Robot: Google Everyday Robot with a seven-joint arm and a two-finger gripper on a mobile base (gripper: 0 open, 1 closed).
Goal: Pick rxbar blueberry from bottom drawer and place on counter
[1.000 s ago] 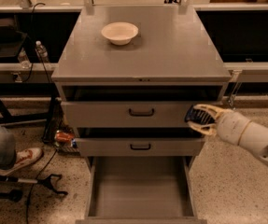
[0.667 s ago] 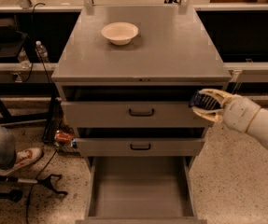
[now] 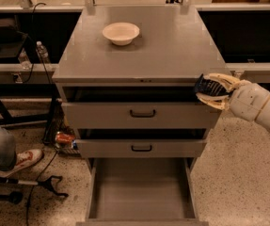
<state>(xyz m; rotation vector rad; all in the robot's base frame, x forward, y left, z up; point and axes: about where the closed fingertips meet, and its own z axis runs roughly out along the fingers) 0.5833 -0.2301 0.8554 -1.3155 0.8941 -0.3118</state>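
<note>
Camera view, step: the hand (image 3: 213, 92) is holding the rxbar blueberry (image 3: 208, 85) at the frame's right middle, just beside the front right corner of the counter (image 3: 172, 46); by my reading, the carry is under way.
Hand state: its pale fingers (image 3: 224, 77) are pinching the dark bar, barely parted.
Next move: likely rising over the rim, then travelling up-left, avoiding the bowl (image 3: 120, 33).
Bottom drawer (image 3: 141, 192): standing open, lower centre.
Hidden: the fingers are covering much of the wrapper; the arm is running off the right edge.

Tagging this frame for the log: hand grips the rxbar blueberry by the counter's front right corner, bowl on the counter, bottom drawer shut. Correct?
Not quite: the camera view shows the bottom drawer pulled open, its grey interior showing. The rest holds: the hand grips the rxbar blueberry by the front right corner of the counter, and the bowl sits on it.
</note>
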